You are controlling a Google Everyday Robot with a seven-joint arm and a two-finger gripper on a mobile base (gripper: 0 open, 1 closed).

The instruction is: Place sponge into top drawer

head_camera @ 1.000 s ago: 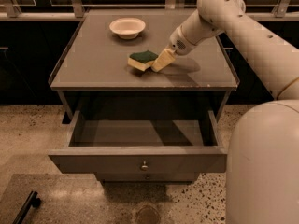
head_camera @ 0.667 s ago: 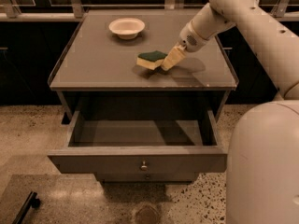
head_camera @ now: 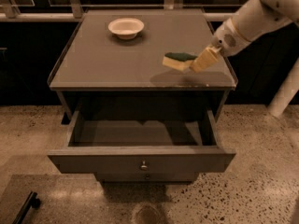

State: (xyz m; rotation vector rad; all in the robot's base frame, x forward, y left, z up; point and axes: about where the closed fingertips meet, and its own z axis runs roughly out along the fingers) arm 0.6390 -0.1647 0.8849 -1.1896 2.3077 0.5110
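Top drawer stands pulled out on the near side, with a small round knob mid-panel. Behind and above it is the grey table. The gripper reaches in from the right and is clamped on the right end of the sponge. The sponge is green side up, raised off the tabletop over its near right part, with its shadow beneath. A white bowl sits at the far side, well apart from the sponge.

Grey counter carries a white bowl at 11 o'clock; the tool hangs above its 3 o'clock edge, gripping the sponge clear of the surface
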